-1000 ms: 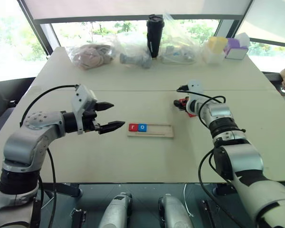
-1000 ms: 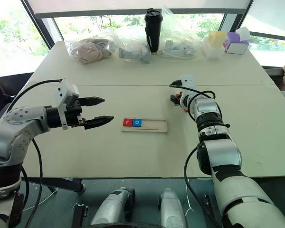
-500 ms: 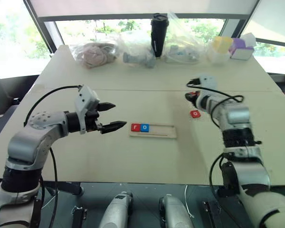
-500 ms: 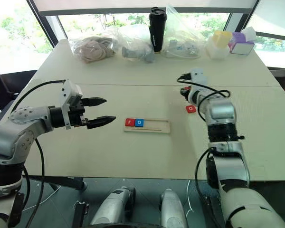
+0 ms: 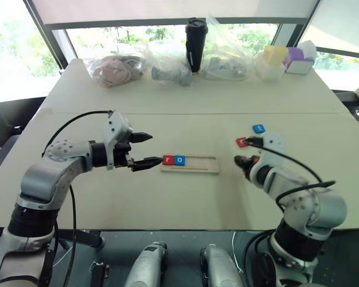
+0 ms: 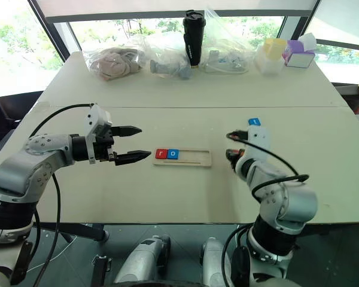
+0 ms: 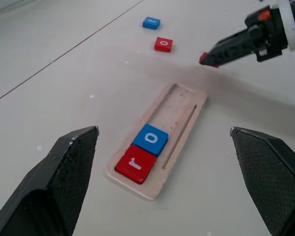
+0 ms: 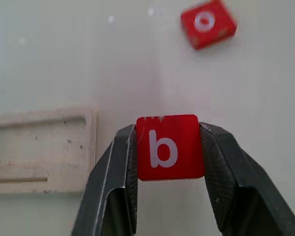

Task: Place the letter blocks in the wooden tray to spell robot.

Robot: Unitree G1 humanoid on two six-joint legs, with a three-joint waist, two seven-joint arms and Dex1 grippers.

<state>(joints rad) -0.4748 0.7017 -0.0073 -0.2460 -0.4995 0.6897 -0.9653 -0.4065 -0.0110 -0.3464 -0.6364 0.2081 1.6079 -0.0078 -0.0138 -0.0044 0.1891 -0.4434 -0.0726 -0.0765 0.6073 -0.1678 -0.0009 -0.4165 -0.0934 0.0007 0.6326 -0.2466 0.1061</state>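
**Red b block held beside the tray**

The left gripper (image 5: 145, 150) hangs with jaws wide apart, just left of the wooden tray (image 5: 189, 164) in the middle of the bench (image 5: 167, 95). A red r block (image 5: 168, 159) and blue o block (image 5: 179, 160) sit at the tray's left end. Right of the tray, the right gripper (image 8: 167, 147) pinches the red b block (image 8: 169, 147). A red o block (image 5: 242, 142) and a blue block (image 5: 258, 128) lie nearer the bench's right edge.

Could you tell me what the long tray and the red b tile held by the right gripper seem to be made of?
The tray looks like pale unfinished wood: matte, with small dark specks and a routed groove. The b tile seems to be smooth plastic, though painted wood is possible: even red, rounded corners, printed white letter, slight sheen. The right gripper clamps it by two opposite edges.
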